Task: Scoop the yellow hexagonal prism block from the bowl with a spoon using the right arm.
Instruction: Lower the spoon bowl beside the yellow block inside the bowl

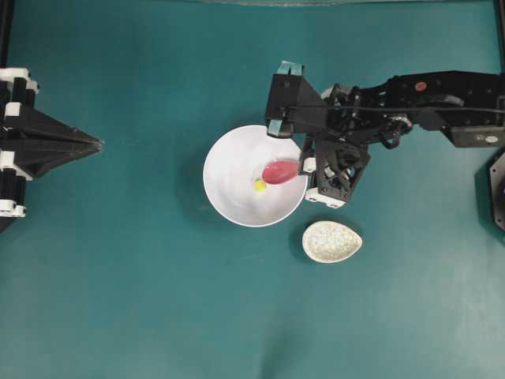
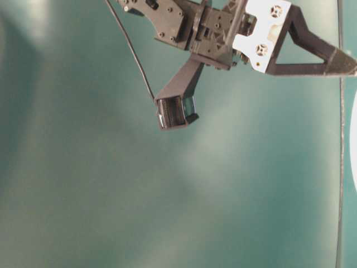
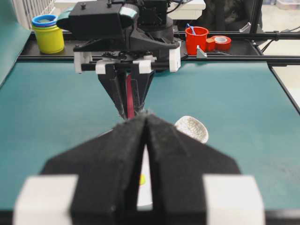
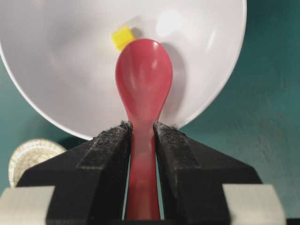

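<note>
Inside the white bowl (image 1: pixel 237 170), a tiny pale-yellow faceted block (image 1: pixel 259 185) lay just beside the glossy pink-red spoon (image 1: pixel 279 171), right gripper (image 4: pixel 142 136) clamped on its handle, arm reaching from the right, left gripper (image 3: pixel 146 123) closed, empty.

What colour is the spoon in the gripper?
Pink-red spoon, clearest in the right wrist view.

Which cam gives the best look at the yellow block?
Right wrist: yellow block sits large in the bowl, just past the spoon tip. Overhead shows a dot; left wrist a sliver; table-level nothing.
</note>
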`<state>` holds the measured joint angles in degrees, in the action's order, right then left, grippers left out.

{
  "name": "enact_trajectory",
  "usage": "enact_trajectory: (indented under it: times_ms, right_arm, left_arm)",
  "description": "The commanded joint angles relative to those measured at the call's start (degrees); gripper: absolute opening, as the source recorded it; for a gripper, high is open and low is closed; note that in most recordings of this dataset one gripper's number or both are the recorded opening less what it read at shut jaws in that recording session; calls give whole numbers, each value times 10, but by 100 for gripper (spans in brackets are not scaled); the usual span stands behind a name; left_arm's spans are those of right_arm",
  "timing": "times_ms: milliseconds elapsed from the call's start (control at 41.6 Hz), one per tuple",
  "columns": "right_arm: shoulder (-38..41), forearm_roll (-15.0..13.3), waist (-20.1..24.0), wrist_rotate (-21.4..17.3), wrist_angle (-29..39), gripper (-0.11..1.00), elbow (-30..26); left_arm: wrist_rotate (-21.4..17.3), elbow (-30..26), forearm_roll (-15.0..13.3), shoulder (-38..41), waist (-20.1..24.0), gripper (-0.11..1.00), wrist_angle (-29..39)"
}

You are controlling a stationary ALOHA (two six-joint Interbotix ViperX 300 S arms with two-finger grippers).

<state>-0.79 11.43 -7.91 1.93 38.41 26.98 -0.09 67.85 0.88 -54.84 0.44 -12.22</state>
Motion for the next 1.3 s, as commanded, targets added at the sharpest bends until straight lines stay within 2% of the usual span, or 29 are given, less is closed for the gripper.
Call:
enact_trajectory:
  times_ms: [0, 337, 1274]
  right_arm:
    - [-3, -1, 3, -1, -1, 23, -16]
    - [24, -1, 8, -1, -11, 23, -27]
    - [37, -20, 13, 6, -123, 23, -42]
  left_arm:
    - [0, -8, 2, 2, 1, 0, -4]
    - [-1, -8, 2, 2, 0, 0, -4]
    - [-1, -8, 2, 2, 1, 0, -3]
